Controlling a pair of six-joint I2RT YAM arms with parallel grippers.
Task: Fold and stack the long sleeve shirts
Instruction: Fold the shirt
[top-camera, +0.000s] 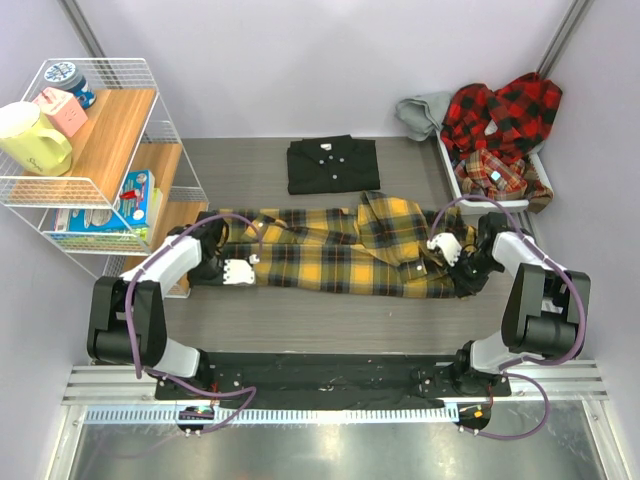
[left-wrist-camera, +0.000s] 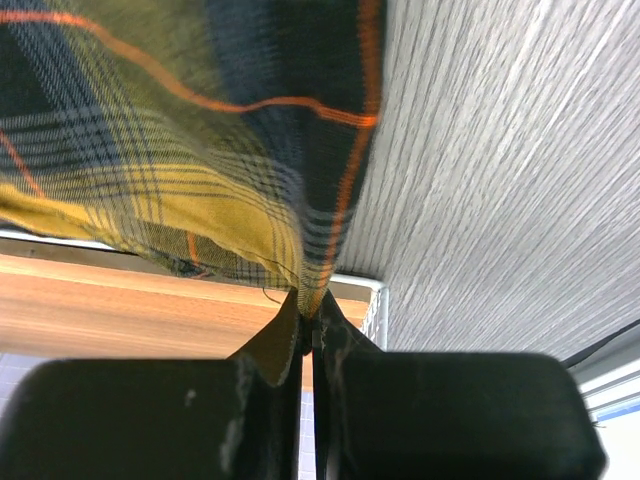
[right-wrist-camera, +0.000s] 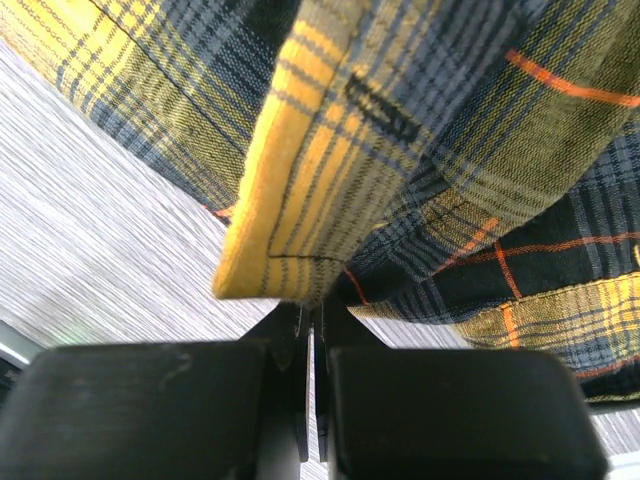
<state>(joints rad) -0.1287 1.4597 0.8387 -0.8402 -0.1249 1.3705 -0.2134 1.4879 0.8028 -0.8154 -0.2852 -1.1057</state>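
Observation:
The yellow-and-black plaid shirt lies stretched across the middle of the table. My left gripper is shut on its left end, and the cloth is pinched between the jaws. My right gripper is shut on its right end, where a buttonhole edge runs into the jaws. A folded plain black shirt lies behind it. Red-and-black plaid shirts are heaped in a tray at the back right.
A wire and wood shelf with a mug, tins and a box stands at the left, close to my left arm. A white tray holds the heap at the right, with a grey cloth beside it.

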